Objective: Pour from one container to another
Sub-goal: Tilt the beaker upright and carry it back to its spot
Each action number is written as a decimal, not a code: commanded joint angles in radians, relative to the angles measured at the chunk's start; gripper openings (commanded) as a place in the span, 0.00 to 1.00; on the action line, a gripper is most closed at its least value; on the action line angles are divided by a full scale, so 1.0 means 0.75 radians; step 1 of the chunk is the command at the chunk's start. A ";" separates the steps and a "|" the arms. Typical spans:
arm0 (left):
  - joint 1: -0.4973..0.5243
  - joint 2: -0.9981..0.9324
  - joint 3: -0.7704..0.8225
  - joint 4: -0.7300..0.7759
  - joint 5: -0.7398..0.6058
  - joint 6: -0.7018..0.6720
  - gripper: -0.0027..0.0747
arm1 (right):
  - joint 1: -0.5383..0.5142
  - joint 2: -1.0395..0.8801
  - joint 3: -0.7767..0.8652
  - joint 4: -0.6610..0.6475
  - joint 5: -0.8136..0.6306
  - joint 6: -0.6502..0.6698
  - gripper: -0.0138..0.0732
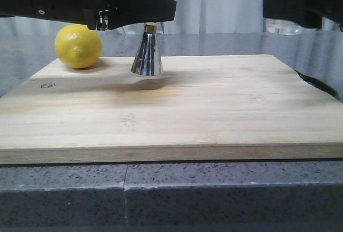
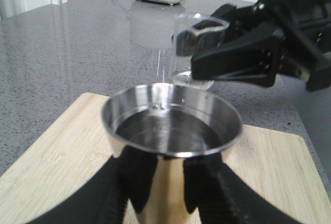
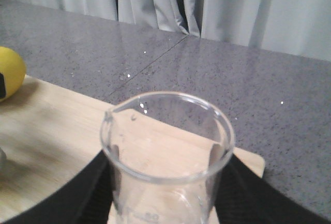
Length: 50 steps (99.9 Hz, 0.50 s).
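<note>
In the front view, the tall shiny steel hourglass-shaped jigger with a thin gold band at its waist (image 1: 147,55) hung just above the pale wooden cutting board (image 1: 171,119), near its far left part, with a shadow beneath its base showing it was lifted; the black left pincer (image 1: 136,9) was clamped about its upper cup. A round yellow lemon (image 1: 78,46) rested at the board's far left corner, and the board lay on a speckled grey stone surface (image 1: 171,189). The right pincer (image 1: 300,1) was up at the far right, with clear glass just visible behind it. In the left wrist view, the left pincer's fingers (image 2: 139,182) wrapped the jigger below its rim, and the top cup (image 2: 171,125) held liquid nearly to the brim. Beyond it, the small clear glass beaker with a pouring lip (image 2: 199,48) was gripped in the right pincer, apart from the jigger and roughly upright. In the right wrist view, the beaker sat closed within the right pincer's fingers (image 3: 98,182), lip toward the lemon, and looked empty or nearly so. Judging from this, the pour itself seemed done; what remained was setting both vessels down without spilling the full jigger.
</note>
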 commanded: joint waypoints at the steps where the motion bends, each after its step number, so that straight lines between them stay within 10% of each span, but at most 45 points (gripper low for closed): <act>1: -0.011 -0.051 -0.041 -0.112 0.132 -0.009 0.27 | -0.009 0.036 -0.029 0.019 -0.179 -0.030 0.43; 50: -0.011 -0.051 -0.041 -0.112 0.132 -0.009 0.27 | -0.009 0.326 -0.029 0.109 -0.424 -0.192 0.43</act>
